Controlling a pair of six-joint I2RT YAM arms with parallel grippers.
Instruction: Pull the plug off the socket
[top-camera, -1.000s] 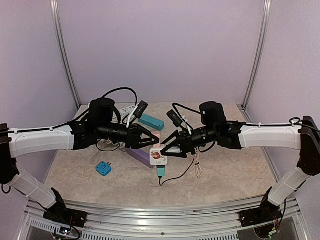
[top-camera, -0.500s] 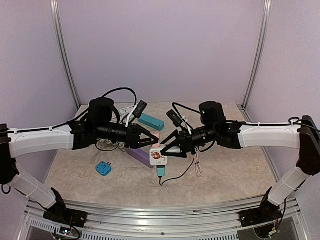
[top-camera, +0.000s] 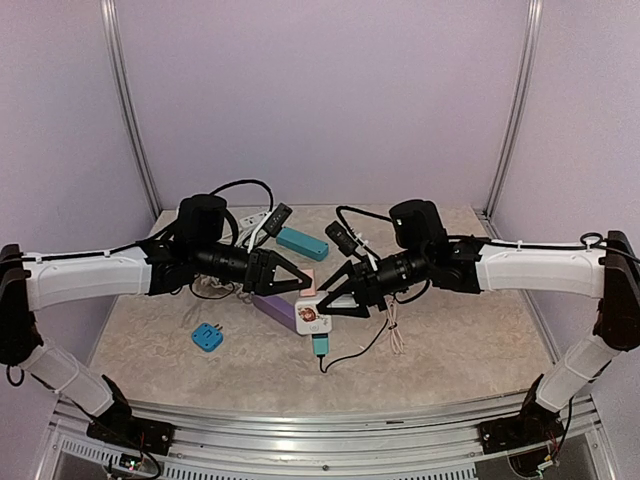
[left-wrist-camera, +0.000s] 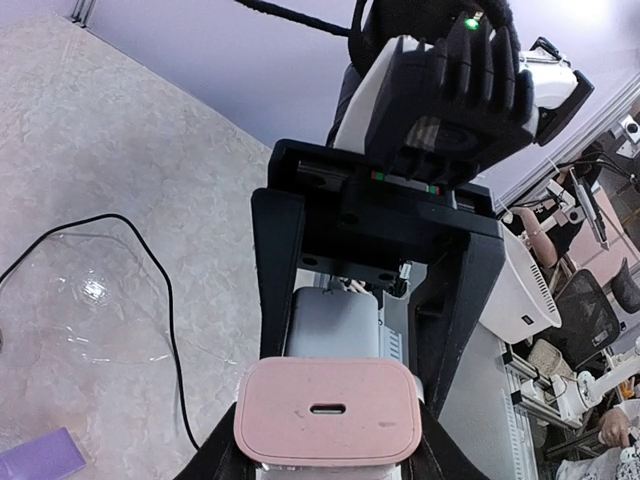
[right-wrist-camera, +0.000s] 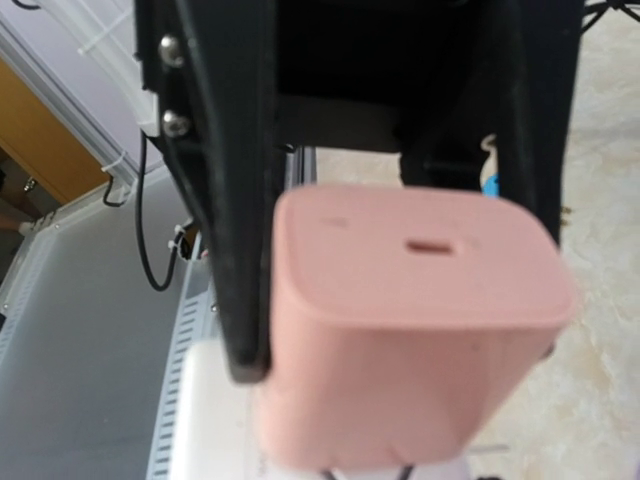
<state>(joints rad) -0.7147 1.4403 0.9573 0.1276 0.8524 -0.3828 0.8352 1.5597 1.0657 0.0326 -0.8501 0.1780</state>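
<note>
The left fingers (left-wrist-camera: 215, 465) are clamped on either side of a pink plug (left-wrist-camera: 328, 405), a rounded block with a small slot in its end face. Directly behind it, the right fingers (left-wrist-camera: 275, 270) close around a white socket block (left-wrist-camera: 333, 325), one black finger on each side. From above, the pink plug (top-camera: 310, 284) rests against the top of the white socket block (top-camera: 313, 316) with no gap showing between them. Both are held above the worktop (top-camera: 450, 340), midway between the two arms, which reach in from the left and the right. A teal connector (top-camera: 320, 343) lies on the worktop below the socket block, and a black cable (top-camera: 355, 352) trails from it across the worktop. A purple block (top-camera: 273, 308) lies just left of the socket block. A small blue plug (top-camera: 207, 337) lies farther left, well apart. A teal box (top-camera: 302, 242) sits beyond the fingers, toward the back wall.
</note>
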